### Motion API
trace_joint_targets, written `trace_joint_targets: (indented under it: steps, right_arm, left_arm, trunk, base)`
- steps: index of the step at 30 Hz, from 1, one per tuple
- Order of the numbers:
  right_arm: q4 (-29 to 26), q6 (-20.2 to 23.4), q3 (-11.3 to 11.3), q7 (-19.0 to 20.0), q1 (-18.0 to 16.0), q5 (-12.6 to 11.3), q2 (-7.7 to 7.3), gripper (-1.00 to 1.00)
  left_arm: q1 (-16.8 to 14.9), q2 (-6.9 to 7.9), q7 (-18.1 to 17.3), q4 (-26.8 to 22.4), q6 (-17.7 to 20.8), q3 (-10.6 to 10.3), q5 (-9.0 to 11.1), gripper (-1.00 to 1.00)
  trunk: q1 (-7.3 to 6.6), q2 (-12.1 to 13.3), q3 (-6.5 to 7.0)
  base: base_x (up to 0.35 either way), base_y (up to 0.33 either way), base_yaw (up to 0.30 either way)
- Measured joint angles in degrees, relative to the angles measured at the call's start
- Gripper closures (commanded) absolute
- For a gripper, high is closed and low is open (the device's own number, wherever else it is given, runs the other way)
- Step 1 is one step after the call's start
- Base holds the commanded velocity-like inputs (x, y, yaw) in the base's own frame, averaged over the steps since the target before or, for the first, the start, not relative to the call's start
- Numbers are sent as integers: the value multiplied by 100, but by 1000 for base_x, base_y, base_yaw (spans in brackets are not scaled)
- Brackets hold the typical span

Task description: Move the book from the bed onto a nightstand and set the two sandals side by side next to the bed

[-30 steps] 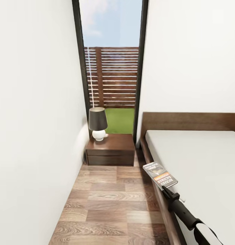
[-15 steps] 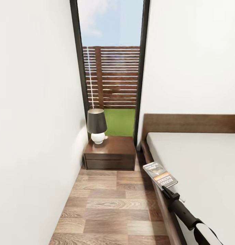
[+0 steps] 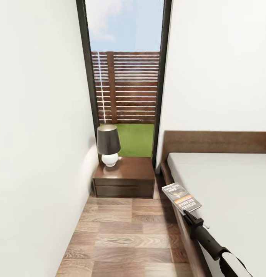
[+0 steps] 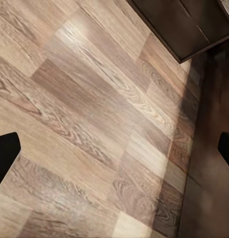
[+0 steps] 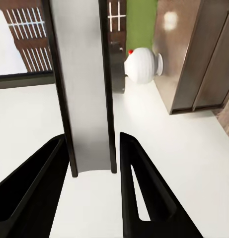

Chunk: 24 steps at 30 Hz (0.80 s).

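Observation:
The book [image 3: 181, 197], pale grey with an orange band, hangs over the left edge of the bed [image 3: 225, 184], with my right gripper [image 3: 187, 214] shut on its near end. In the right wrist view the book [image 5: 84, 89] stands edge-on between the two black fingers [image 5: 125, 148] of the right gripper [image 5: 92, 140]. The nightstand [image 3: 135, 169] stands ahead by the window, left of the headboard, some way from the book. My left gripper [image 4: 114, 151] is open above the wood floor, well short of the nightstand's corner [image 4: 184, 25]. The sandals are out of view.
A lamp [image 3: 108, 148] with a dark shade and white base takes the nightstand's back left corner. A white wall runs along the left. A narrow strip of plank floor [image 3: 121, 238] lies between that wall and the bed. A tall window [image 3: 125, 77] is behind the nightstand.
The whole head view has shifted: the camera has come closer to the nightstand and window. The book and right arm keep the same place in the view.

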Motion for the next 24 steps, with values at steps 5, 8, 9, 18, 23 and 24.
trace_joint_targets:
  steps: [5, 8, 9, 18, 23, 24]
  right_arm:
    - [0, 1, 3, 0, 0, 1, -1, 100]
    - [0, 1, 5, 0, 0, 1, 0, 100]
    - [0, 1, 5, 0, 0, 1, 0, 100]
    - [0, 2, 0, 0, 0, 0, 0, 100]
    - [0, 3, -1, 0, 0, 0, 0, 100]
    - [0, 2, -1, 0, 0, 0, 0, 100]
  left_arm:
    - [0, 0, 0, 0, 0, 0, 0, -100]
    - [0, 0, 0, 0, 0, 4, 0, -100]
    - [0, 0, 0, 0, 0, 5, 0, -100]
    - [0, 2, 0, 0, 0, 8, 0, -100]
    - [0, 2, 0, 0, 0, 9, 0, -100]
    - [0, 2, 0, 0, 0, 9, 0, -100]
  trunk:
    - [0, 0, 0]
    - [0, 0, 0]
    - [0, 0, 0]
    - [0, 0, 0]
    - [0, 0, 0]
    - [0, 0, 0]
  base:
    - [246, 0, 0]
    - [246, 0, 0]
    - [246, 0, 0]
    - [246, 0, 0]
    - [246, 0, 0]
    - [246, 0, 0]
